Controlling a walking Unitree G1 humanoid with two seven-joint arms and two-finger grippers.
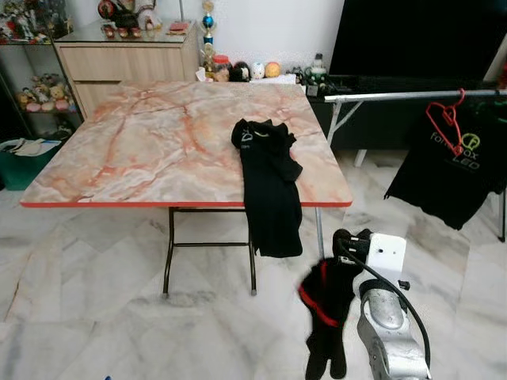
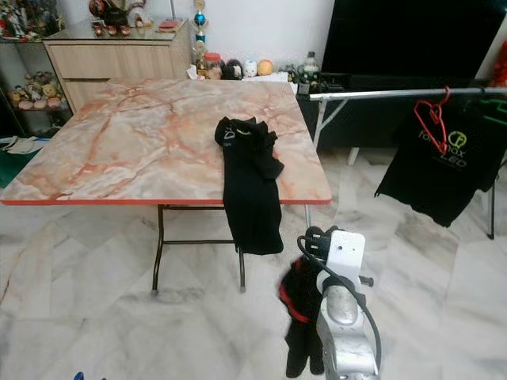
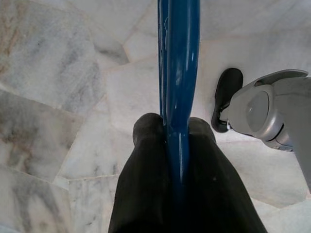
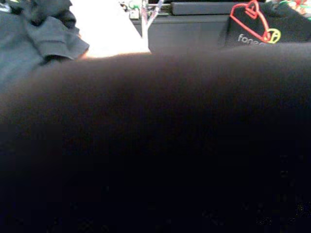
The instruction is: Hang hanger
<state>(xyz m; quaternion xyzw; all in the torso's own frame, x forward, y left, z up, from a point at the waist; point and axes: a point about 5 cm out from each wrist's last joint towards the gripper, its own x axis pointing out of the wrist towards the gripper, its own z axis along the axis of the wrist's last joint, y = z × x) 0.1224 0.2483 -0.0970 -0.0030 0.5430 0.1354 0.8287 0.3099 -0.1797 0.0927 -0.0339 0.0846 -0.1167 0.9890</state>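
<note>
In the left wrist view my left gripper (image 3: 175,132) is shut on a blue hanger (image 3: 179,58), whose bar runs out between the two black fingers (image 3: 146,133) above the marble floor. Low on the right, my right gripper (image 1: 331,279) holds a black garment (image 1: 325,336) with a red edge (image 1: 311,305); the cloth hangs down and covers the fingers, and it darkens most of the right wrist view. A metal clothes rail (image 1: 396,95) stands to the right, beyond the table. On it hang a red hanger (image 1: 445,119) and a black printed T-shirt (image 1: 455,178).
A marble-topped folding table (image 1: 142,150) stands ahead, with another black garment (image 1: 269,182) draped over its front right edge. A wooden cabinet (image 1: 127,59) and small ornaments line the back wall. My own foot (image 3: 227,97) rests on the floor.
</note>
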